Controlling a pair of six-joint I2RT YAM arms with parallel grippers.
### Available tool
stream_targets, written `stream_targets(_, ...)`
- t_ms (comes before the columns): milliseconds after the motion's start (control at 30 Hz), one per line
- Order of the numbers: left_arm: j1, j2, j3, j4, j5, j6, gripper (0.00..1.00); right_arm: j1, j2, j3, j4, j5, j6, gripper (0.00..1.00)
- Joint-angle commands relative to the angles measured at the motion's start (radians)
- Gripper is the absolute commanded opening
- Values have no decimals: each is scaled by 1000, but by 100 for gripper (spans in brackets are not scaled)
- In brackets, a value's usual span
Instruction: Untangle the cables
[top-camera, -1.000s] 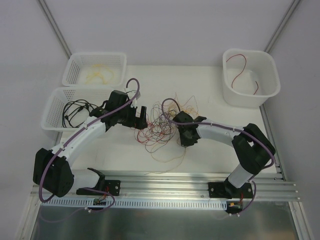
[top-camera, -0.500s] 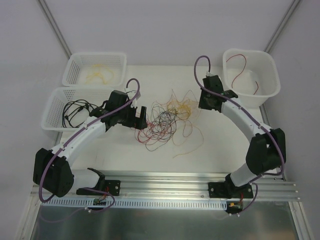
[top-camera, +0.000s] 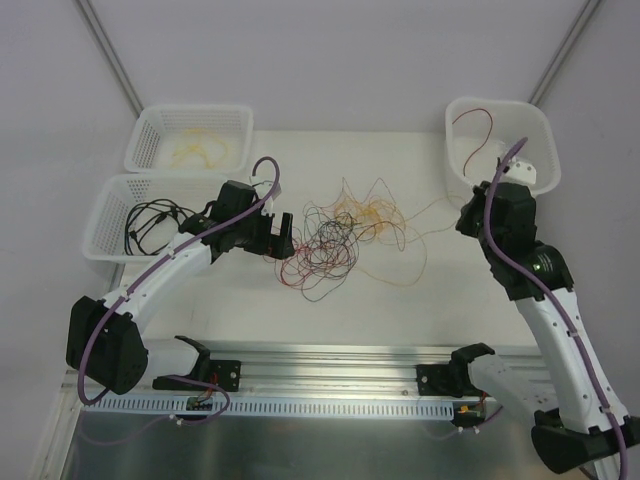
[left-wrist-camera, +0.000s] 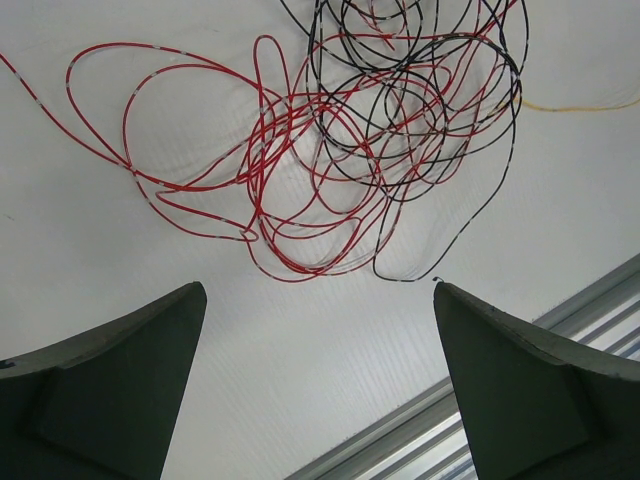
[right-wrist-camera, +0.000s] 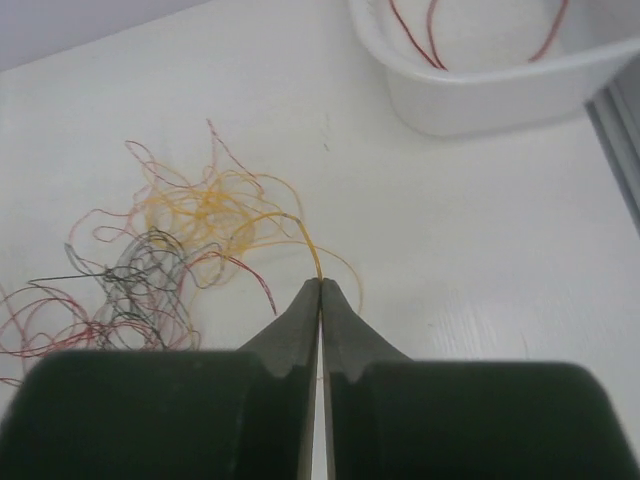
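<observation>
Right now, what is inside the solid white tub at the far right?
A red cable loops inside the tub. The right arm covers its near edge, so anything there is hidden.

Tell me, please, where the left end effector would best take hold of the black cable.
Grip the black cable on its loose outer loop, the lone strand curving out at the tangle's edge nearest the fingers. There it lies flat on bare table, clear of the red loops. Probably best to bring the open left end effector straight down, fingers straddling the strand.
</observation>
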Motion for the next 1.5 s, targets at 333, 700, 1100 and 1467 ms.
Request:
stream_targets(333,-4,8,-2,-5,55,-1,99,-43,-60,-303,-22,-278,33,46)
stream_targets(700,-4,83,6,-5,77,-32,99,46,280,-145,186,-360,-16,69)
stream_targets(1100,-6,171,14,-5,60,-33,99,-69,800,264,290,-445,-161,65)
stream_targets(1467,-6,246,31,-11,74,-29,99,-82,1158,464,406,-583,-214,57)
